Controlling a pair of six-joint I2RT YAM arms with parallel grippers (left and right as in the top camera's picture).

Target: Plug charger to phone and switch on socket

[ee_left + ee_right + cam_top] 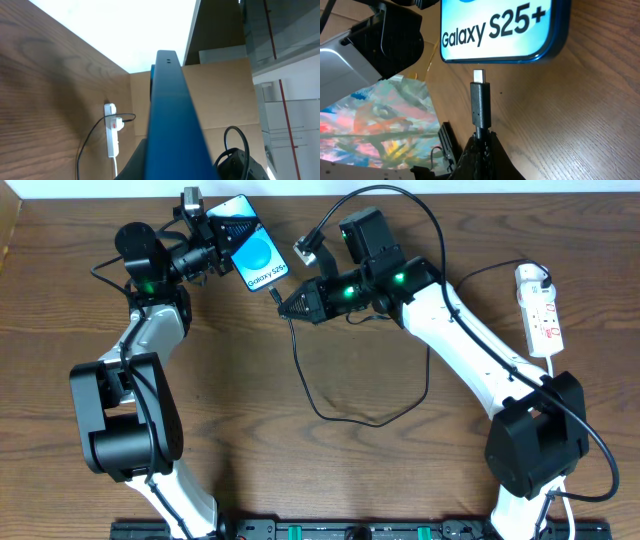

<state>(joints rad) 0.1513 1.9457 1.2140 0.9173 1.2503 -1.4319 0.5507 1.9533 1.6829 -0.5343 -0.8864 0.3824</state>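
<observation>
My left gripper [222, 242] is shut on the phone [255, 248], holding it tilted at the table's back left; its blue edge [170, 125] fills the left wrist view. My right gripper [285, 304] is shut on the charger's small plug [480, 102], whose metal tip sits just below the phone's bottom edge [495, 30], a small gap apart. The black cable [330, 405] loops over the table and up to the socket [540, 310], a white power strip at the right edge, also seen in the left wrist view [112, 130].
The right arm's body [470, 340] stretches diagonally across the table's right half. The left arm's base [238, 533] stands at the front left. A cardboard panel [220, 100] stands beyond the table.
</observation>
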